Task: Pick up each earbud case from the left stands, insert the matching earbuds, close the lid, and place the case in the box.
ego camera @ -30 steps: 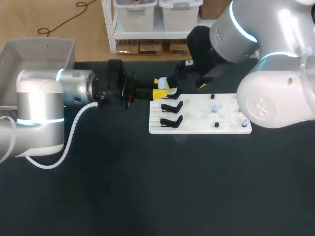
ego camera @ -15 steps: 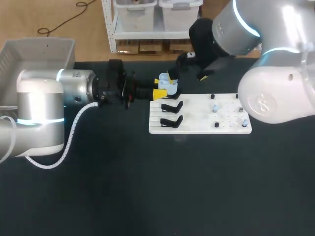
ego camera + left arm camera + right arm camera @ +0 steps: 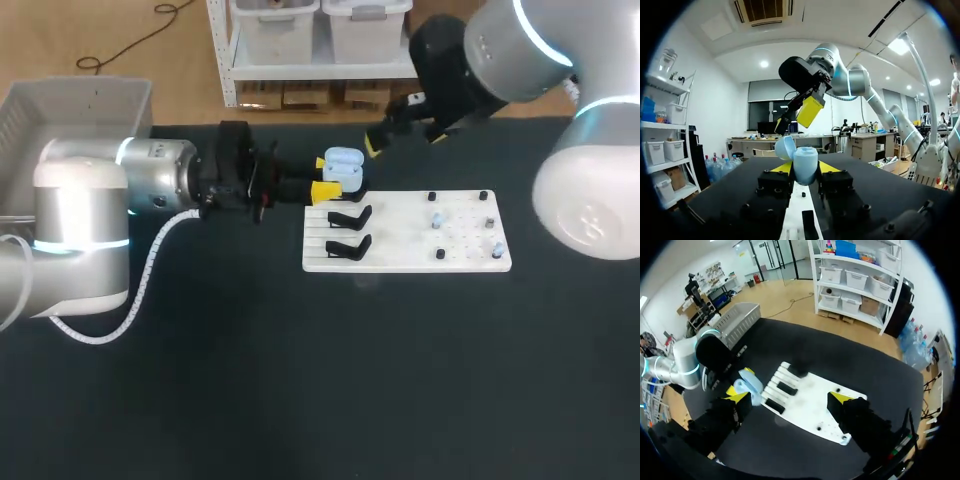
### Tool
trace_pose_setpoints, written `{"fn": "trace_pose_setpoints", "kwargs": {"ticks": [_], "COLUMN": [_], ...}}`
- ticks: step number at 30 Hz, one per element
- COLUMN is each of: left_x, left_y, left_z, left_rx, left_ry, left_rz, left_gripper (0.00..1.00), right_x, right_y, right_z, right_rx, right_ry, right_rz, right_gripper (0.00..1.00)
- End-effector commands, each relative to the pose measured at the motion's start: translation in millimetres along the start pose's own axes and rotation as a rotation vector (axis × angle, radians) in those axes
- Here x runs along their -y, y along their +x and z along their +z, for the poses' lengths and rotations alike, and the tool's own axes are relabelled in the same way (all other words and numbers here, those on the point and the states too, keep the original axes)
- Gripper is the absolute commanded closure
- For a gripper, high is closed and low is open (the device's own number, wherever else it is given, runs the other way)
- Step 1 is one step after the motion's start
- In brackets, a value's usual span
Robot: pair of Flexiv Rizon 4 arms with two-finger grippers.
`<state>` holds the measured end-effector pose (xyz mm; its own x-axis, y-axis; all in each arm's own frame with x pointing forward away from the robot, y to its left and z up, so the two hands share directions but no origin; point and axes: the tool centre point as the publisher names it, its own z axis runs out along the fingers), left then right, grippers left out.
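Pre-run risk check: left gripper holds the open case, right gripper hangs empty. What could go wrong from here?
1. The earbud case sits in the left gripper by its sides only, lid open; a push on the lid could tilt or dislodge it.
2. The right gripper, open wide, hangs close by; coming down it may clip the black stands.

left end effector [image 3: 330, 176] level, clamped on earbud case [image 3: 343, 164], right end effector [image 3: 404, 140] raised, fingers wide apart
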<state>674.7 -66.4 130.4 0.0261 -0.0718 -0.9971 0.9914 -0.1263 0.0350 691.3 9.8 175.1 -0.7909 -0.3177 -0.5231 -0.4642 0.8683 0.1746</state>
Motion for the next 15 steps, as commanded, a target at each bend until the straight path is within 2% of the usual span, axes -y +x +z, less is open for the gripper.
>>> {"fn": "trace_pose_setpoints", "kwargs": {"ticks": [1, 10, 15], "left_x": [-2.3, -4.1, -4.1], "left_y": [4.5, 4.9, 4.9], "left_z": [-1, -6, -6], "left_rx": [0.008, 0.014, 0.014], "left_ry": [0.01, 0.008, 0.008], "left_rz": [0.007, 0.015, 0.015], "left_gripper": [1.0, 1.0, 1.0], "right_x": [10, 49, 69], "right_y": [16, 57, 85], "right_z": [-20, -22, -14], "right_rx": [0.0, -0.123, -0.203], "right_ry": [0.055, 0.159, 0.189], "right_rz": [-0.022, -0.107, -0.069], "right_gripper": [0.0, 0.0, 0.0]}}
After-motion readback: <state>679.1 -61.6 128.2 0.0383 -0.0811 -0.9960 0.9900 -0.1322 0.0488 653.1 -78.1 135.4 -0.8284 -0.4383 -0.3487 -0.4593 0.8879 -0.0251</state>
